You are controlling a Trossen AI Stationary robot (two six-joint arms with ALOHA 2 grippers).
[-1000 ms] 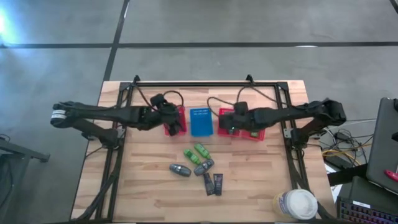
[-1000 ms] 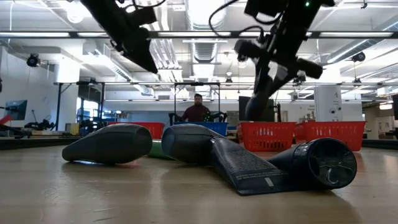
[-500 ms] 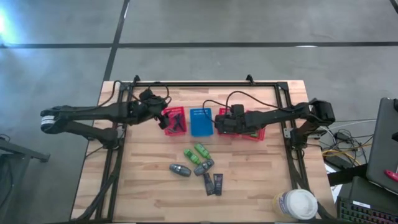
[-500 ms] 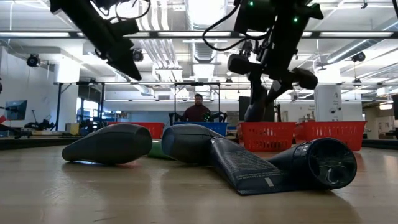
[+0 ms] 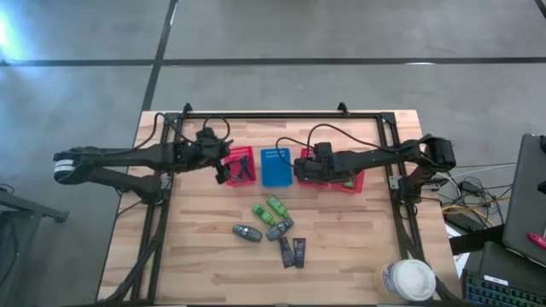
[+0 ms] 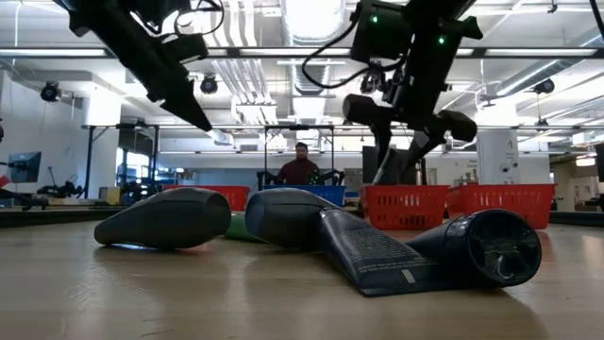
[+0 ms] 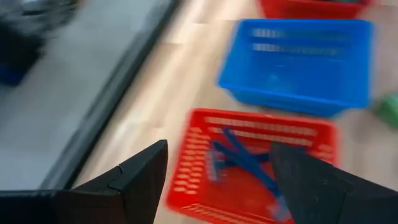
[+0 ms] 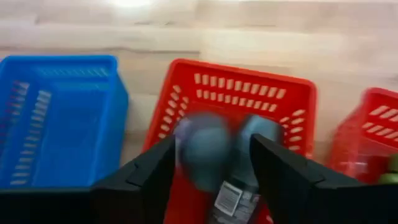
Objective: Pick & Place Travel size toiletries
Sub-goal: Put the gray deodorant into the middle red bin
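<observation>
**Item 1.** Left gripper: at the 9 o'clock edge of the left red basket. Fingers were spread wide, with nothing between them. The basket held thin blue pieces, crossed over one another.

**Item 2.** Blue basket: at 3 o'clock of the left red one. No contents could be made out.

**Item 3.** Right gripper: over the middle red basket. Fingers were parted. A grey tube showed between them, above or inside the basket and blurred. It appeared released rather than pinched.
- Orientation: the long axis lay roughly along the fingers, printed end nearer the wrist. No finer reading was possible.
- Handling note: the drop was best made low and well inside the rim, with the fingers opened fully before lifting clear.

**Item 4.** Loose stock on the table, at 6 o'clock of the baskets: green tubes, two grey tubes and dark packets.
</observation>
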